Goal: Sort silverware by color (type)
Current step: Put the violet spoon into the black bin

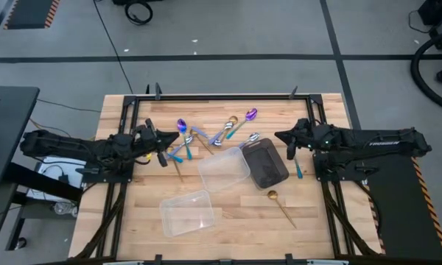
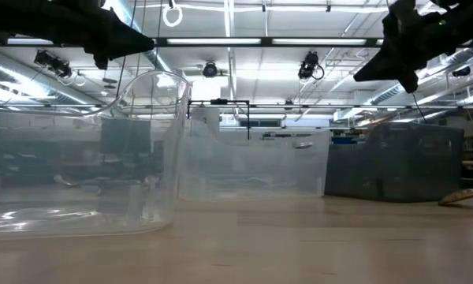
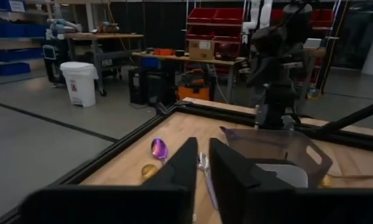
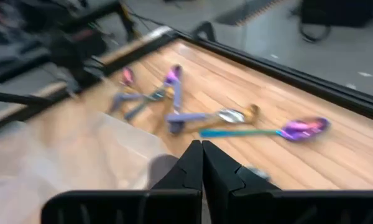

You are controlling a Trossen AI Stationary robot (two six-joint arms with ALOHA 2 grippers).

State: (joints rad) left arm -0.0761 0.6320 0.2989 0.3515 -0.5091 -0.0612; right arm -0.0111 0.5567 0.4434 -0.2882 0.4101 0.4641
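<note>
The left hand [image 1: 164, 149] is hanging over the left part of the wooden worktop [image 1: 228, 213], just beside the cluster of silverware [image 1: 206, 136]; in the left wrist view its two fingers [image 3: 180, 171] are standing a little apart with a narrow gap between them, and a slim utensil [image 3: 203, 165] is showing through that gap, but I cannot tell if the fingers are touching it or if it is only lying beyond them. The right hand [image 1: 286, 137] is hanging over the right part of the worktop, near the dark tray [image 1: 267, 163]; its fingers [image 4: 189, 163] are pressing together, closed, and nothing is showing between them.

Most of the silverware is lying in a loose heap on the far middle of the worktop, between the two hands; purple-blue pieces, silver pieces and a gold piece are crossing one another there. One iridescent spoon [image 1: 250, 115] is lying at the far edge of the heap. One gold spoon [image 1: 279, 205] is lying alone on the near right part of the worktop, well apart from the heap; a teal utensil [image 1: 297, 169] is lying just beside the dark tray, under the right arm.

Two clear containers are sitting on the worktop; one [image 1: 224, 169] is touching the dark tray, the other [image 1: 187, 212] is nearer the front edge.
</note>
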